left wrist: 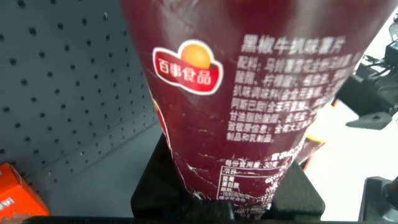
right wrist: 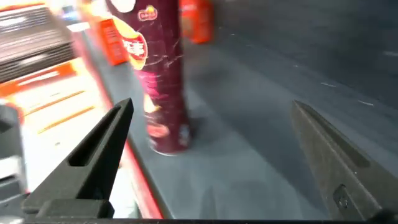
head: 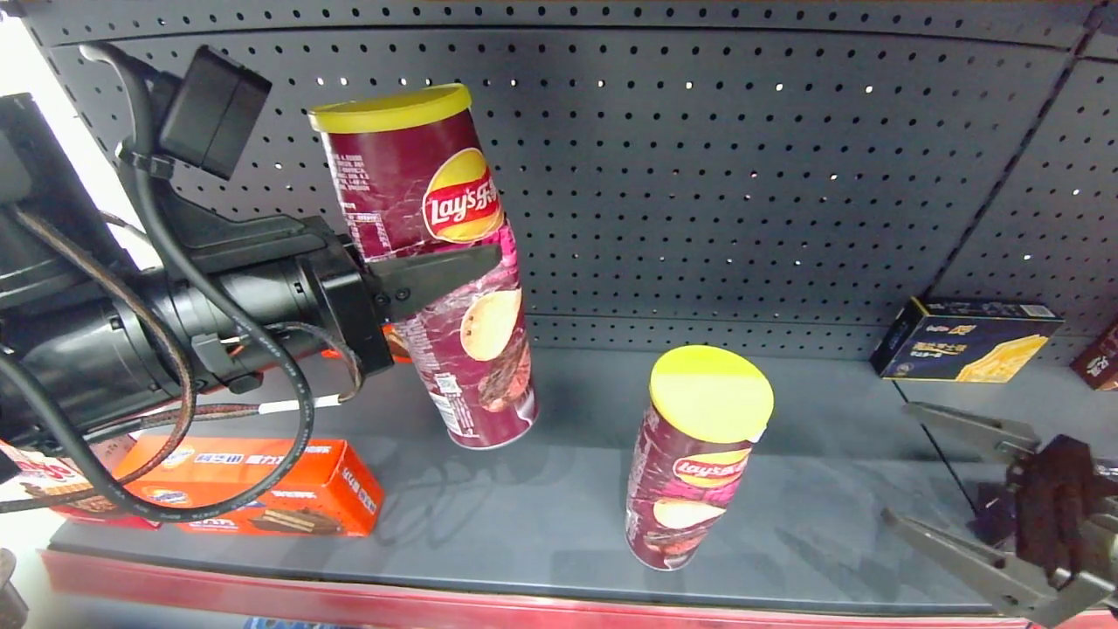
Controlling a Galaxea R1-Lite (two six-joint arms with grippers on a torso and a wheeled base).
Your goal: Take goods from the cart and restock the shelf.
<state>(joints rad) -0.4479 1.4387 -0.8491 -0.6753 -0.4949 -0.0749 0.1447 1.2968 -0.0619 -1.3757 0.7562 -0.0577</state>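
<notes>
Left hand point(head: 445, 284) closes on the held can point(head: 410, 175) at mid-height from the side, carrying the yellow-lidded maroon tube over the grey shelf point(head: 541, 515). Its long axis is about upright: the lid is on top, while the base hangs low toward the shelf floor; whether it touches cannot be told. A standing can point(head: 694, 454) of the same kind is upright to the right of it, apart and nearer the front edge. Between them lies bare shelf, the likely spot, and the tube would need no righting before its base sits flat. Right hand point(head: 900, 461), wide open and carrying nothing, hangs at the shelf's front right, nearer the standing can. An orange box point(head: 262, 489) lies left; a blue box point(head: 969, 341) rests at back right.
</notes>
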